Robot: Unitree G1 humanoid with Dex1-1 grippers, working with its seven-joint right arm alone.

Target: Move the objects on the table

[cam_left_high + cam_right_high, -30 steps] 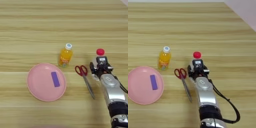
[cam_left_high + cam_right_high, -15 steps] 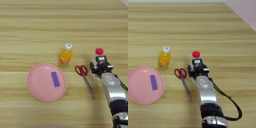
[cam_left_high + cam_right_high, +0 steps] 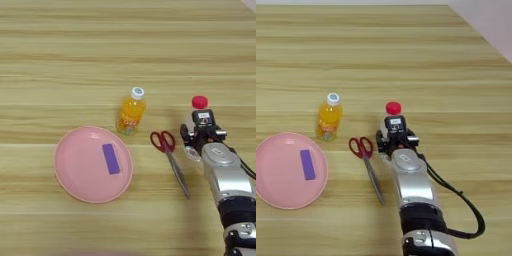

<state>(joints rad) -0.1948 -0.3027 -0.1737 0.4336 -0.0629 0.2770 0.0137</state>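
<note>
So the right gripper [image 3: 390, 139] sits low and right of centre in the frame, right at the small clear bottle [image 3: 196, 119] with the red cap, and the arm's own housing covers the fingers, so honestly I can't tell if they're loose or clamped on it. The bottle stands upright just past the tip of the arm; only its cap and a bit of the clear body peek out. To its left the red-handled scissors [image 3: 170, 154] lie flat with the blades pointing toward the bottom of the frame, close beside the arm but not touching as far as I can see. Further left, around the middle, stands the orange drink bottle [image 3: 131, 112], and the pink plate [image 3: 70, 150] with a purple strip [image 3: 111, 158] on it fills the lower left of the table [image 3: 75, 50]. If this is a grab on the clear bottle, I'd go for the body below the cap, squeeze gently since thin plastic dents, lift straight up and keep clear of those scissor handles. Compared with half a second and a second back, basically nothing has shifted: arm, bottles, scissors and plate all sit in the same spots.
</note>
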